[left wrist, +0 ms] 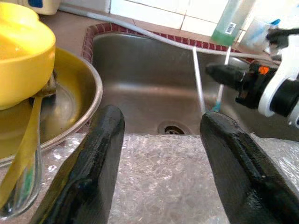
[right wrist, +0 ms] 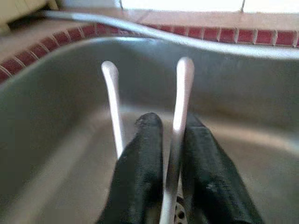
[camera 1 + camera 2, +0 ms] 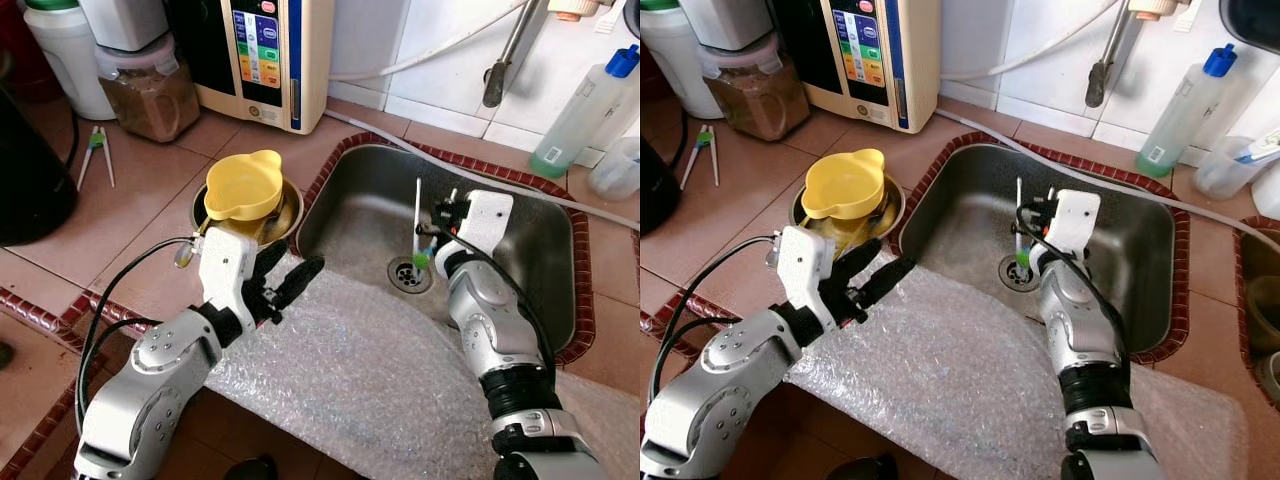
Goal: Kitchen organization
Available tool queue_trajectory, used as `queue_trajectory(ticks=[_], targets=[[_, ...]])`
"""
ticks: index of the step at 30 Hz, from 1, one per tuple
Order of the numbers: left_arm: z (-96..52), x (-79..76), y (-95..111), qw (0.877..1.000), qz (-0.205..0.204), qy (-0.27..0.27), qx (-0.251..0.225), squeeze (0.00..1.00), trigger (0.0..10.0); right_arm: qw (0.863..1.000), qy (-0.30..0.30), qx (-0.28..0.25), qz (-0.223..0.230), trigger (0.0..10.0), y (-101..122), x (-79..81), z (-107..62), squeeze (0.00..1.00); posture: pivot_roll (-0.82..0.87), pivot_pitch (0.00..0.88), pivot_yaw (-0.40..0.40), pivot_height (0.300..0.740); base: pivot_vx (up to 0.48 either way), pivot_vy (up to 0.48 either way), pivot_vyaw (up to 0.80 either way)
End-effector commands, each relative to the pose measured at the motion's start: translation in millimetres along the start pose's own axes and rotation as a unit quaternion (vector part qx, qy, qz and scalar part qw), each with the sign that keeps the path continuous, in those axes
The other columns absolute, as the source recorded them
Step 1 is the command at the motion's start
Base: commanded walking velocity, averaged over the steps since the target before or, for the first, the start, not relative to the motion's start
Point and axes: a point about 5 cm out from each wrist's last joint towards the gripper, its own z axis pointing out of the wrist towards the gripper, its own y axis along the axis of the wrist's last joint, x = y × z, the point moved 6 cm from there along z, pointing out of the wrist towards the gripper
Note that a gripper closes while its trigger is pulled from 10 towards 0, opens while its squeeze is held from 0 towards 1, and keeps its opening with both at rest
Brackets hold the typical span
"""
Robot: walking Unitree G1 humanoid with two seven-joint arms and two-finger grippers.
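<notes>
A thin white chopstick pair point(image 3: 418, 215) is held upright over the sink point(image 3: 540, 300) drain by the closed right hand point(image 3: 432, 246), the left hand point(image 3: 283, 282) is kept wide open and empty, so the sticks probably must be carried next to the desk point(image 3: 150, 190).
</notes>
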Motion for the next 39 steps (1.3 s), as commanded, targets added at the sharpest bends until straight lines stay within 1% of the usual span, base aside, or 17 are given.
queue_trajectory(ticks=[1, 5, 6, 11, 16, 17, 18, 19, 20, 23, 25, 26, 28, 29, 30, 33, 39], targets=[[1.1, -4.9, -2, 1.0, 0.008, -0.012, 0.003, 1.0, 10.0, 1.0, -0.012, 0.0, -0.001, 10.0, -3, -4.5, -0.4, 1.0, 0.09, 0.147, -0.021, 0.74, 0.0, 0.0, 0.0], [2.6, -6.5, -2, 1.0, 0.012, -0.013, 0.002, 1.0, 10.0, 1.0, -0.011, 0.023, -0.007, 10.0, -16, -1.9, -1.8, 1.0, 0.09, 0.148, -0.022, 0.74, 0.0, 0.0, 0.0], [3.0, -7.3, -4, 1.0, 0.014, -0.013, 0.005, 1.0, 10.0, 0.999, -0.008, 0.029, 0.009, 10.0, -19, -0.6, -1.5, 1.0, 0.09, 0.149, -0.022, 0.74, 0.0, 0.0, 0.0], [3.1, -7.2, -4, 1.0, 0.018, -0.009, 0.004, 1.0, 10.0, 0.999, 0.016, 0.018, 0.022, 10.0, -16, 8.4, -1.0, 1.0, 0.09, 0.15, -0.024, 0.74, 0.0, 0.0, 0.0], [4.1, 2.2, -1, 0.999, 0.032, 0.019, -0.006, 1.0, 10.0, 0.995, 0.084, -0.015, 0.053, 10.0, -2, 35.5, -4.2, 1.0, 0.09, 0.151, -0.023, 0.74, 0.0, 0.0, 0.0], [6.3, 11.3, 6, 0.998, 0.038, 0.043, -0.019, 1.0, 10.0, 0.989, 0.124, -0.026, 0.071, 10.0, 6, 52.9, -8.8, 1.0, 0.09, 0.152, -0.024, 0.74, 0.0, 0.0, 0.0], [6.3, 11.3, 6, 0.998, 0.038, 0.043, -0.019, 1.0, 10.0, 0.989, 0.124, -0.026, 0.071, 10.0, 6, 52.9, -8.8, 1.0, 0.09, 0.152, -0.024, 0.74, 0.0, 0.0, 0.0], [8.2, 21.8, 11, 0.996, 0.041, 0.071, -0.029, 1.0, 10.0, 0.978, 0.171, -0.036, 0.11, 10.0, 14, 71.0, -16.1, 1.0, 0.08, 0.152, -0.025, 0.74, 0.0, 0.0, 0.0], [8.6, 25.0, 13, 0.995, 0.042, 0.079, -0.032, 1.0, 10.0, 0.974, 0.186, -0.039, 0.125, 10.0, 17, 76.3, -18.7, 1.0, 0.08, 0.153, -0.025, 0.74, 0.0, 0.0, 0.0], [10.7, 40.7, 26, 0.99, 0.052, 0.117, -0.055, 1.0, 10.0, 0.959, 0.254, -0.04, 0.118, 10.0, 22, 101.9, -36.4, 1.0, 0.08, 0.154, -0.025, 0.74, 0.0, 0.0, 0.0], [10.9, 44.7, 29, 0.989, 0.052, 0.127, -0.06, 1.0, 10.0, 0.956, 0.272, -0.039, 0.107, 10.0, 22, 106.9, -42.1, 1.0, 0.08, 0.155, -0.025, 0.74, 0.0, 0.0, 0.0], [10.5, 51.5, 33, 0.986, 0.057, 0.144, -0.067, 1.0, 10.0, 0.957, 0.271, -0.048, 0.092, 10.0, 22, 105.4, -46.9, 1.0, 0.07, 0.154, -0.023, 0.74, 0.0, 0.0, 0.0], [10.3, 54.2, 35, 0.984, 0.058, 0.151, -0.072, 1.0, 10.0, 0.957, 0.271, -0.051, 0.089, 10.0, 23, 104.5, -49.1, 1.0, 0.07, 0.154, -0.023, 0.74, 0.0, 0.0, 0.0], [9.4, 58.6, 36, 0.982, 0.059, 0.163, -0.074, 1.0, 10.0, 0.958, 0.271, -0.057, 0.071, 10.0, 23, 102.2, -52.1, 1.0, 0.07, 0.155, -0.021, 0.74, 0.0, 0.0, 0.0], [6.9, 67.6, 37, 0.978, 0.063, 0.185, -0.074, 1.0, 10.0, 0.958, 0.278, -0.069, 0.027, 10.0, 26, 97.2, -60.0, 1.0, 0.06, 0.157, -0.019, 0.74, 0.0, 0.0, 0.0], [3.0, 75.5, 36, 0.975, 0.065, 0.2, -0.073, 1.0, 10.0, 0.956, 0.282, -0.082, -0.023, 10.0, 33, 85.8, -68.1, 1.0, 0.05, 0.157, -0.015, 0.74, 0.0, 0.0, 0.0], [-0.1, 82.6, 37, 0.973, 0.071, 0.206, -0.072, 1.0, 10.0, 0.954, 0.277, -0.094, -0.072, 10.0, 49, 60.8, -74.0, 1.0, 0.03, 0.153, -0.008, 0.74, 0.0, 0.0, 0.0]])
